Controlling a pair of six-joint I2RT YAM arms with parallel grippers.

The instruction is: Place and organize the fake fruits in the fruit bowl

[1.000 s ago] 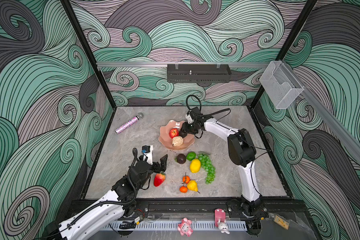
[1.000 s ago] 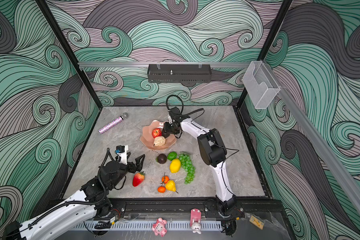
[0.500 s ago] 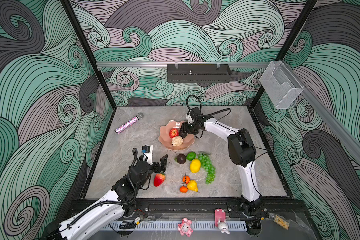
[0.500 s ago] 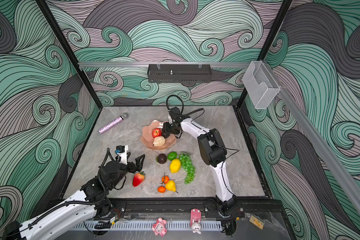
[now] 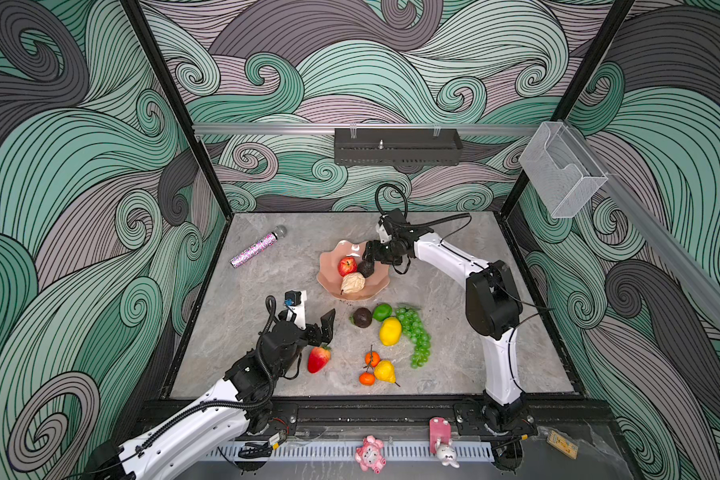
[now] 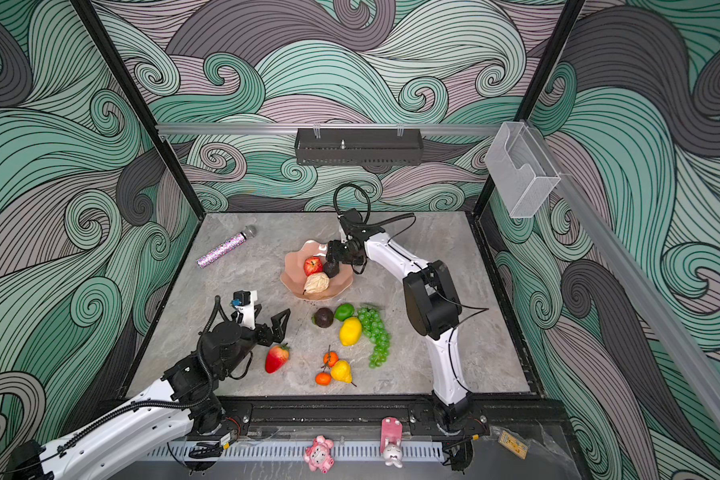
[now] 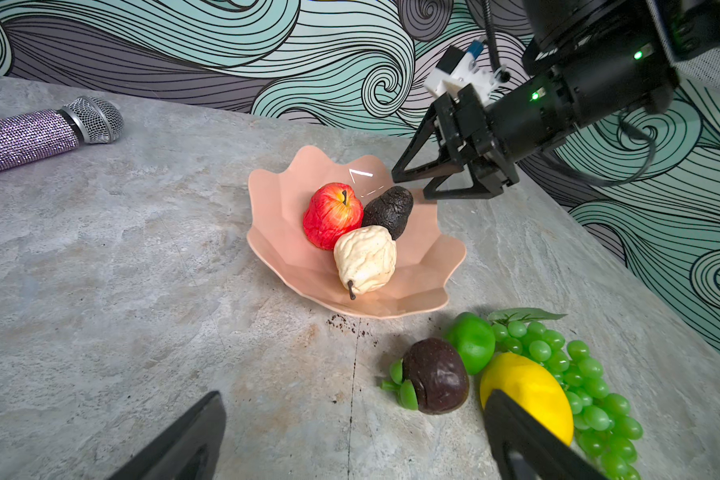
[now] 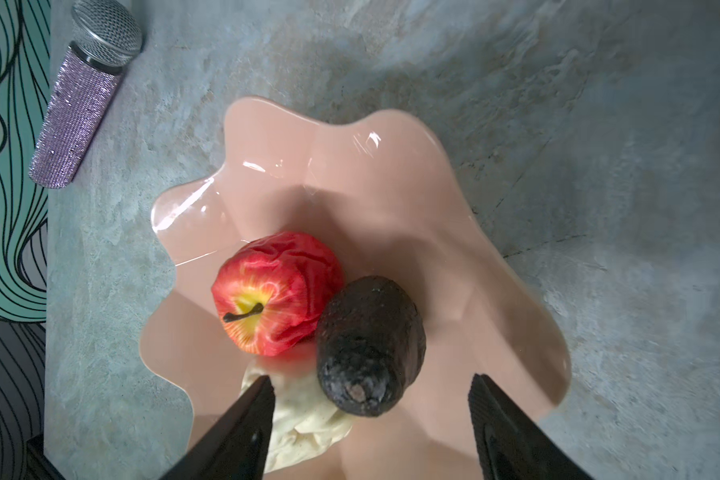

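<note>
The right pincer (image 7: 410, 186), its fingers spread, holds nothing over the fruit bowl (image 5: 324, 271); the dark avocado (image 5: 366, 269) lies at the red apple's (image 5: 346, 266) 3 o'clock. The left pincer (image 5: 316, 311) is fully spread, empty.

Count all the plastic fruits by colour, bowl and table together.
Red (wrinkled apple, strawberry): 2
Yellow (lemon, smooth pear): 2
Green (lime, grape bunch): 2
Orange (small tangerines): 2
Dark brown (avocado, mangosteen): 2
Cream (wrinkled pear): 1
Total: 11
</note>
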